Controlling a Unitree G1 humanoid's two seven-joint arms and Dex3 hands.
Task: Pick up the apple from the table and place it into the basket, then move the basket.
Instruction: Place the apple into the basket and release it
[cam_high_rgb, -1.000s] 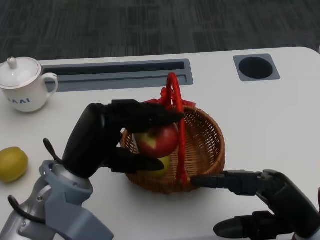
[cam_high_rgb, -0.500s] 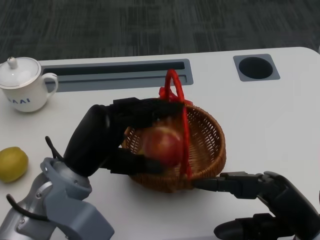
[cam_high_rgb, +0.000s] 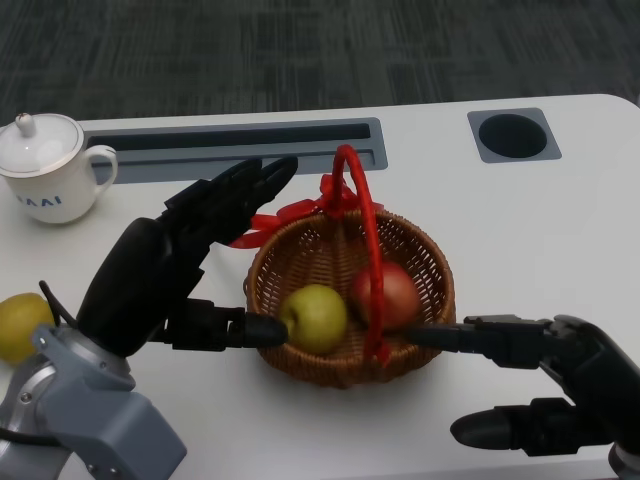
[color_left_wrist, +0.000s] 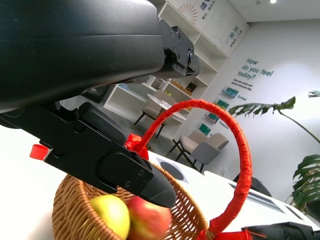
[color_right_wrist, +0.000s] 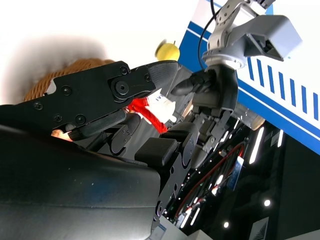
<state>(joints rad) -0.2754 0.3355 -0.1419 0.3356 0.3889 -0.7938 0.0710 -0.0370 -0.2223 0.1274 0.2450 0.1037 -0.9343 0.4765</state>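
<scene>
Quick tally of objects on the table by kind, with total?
Red apple: 1
Yellow-green fruit: 2, one in the basket, one at the table's left edge
Wicker basket: 1
White lidded cup: 1
Total: 5

The round brown woven wicker basket (cam_high_rgb: 415, 262) looks rough; its red ribbon-wrapped handle (cam_high_rgb: 362, 215) looks satiny; the white porcelain lidded cup (cam_high_rgb: 42, 168) looks glossy.

I see a tan woven wicker basket (cam_high_rgb: 425, 270) with a red-wrapped handle (cam_high_rgb: 362, 215) and red ribbon bow (cam_high_rgb: 290, 215) — inside, a red-blushed apple (cam_high_rgb: 392, 295) beside a yellow-green apple (cam_high_rgb: 314, 318). White worktop (cam_high_rgb: 540, 220); white lidded cup (cam_high_rgb: 45, 165), blue lettering — glossy black hands.
</scene>
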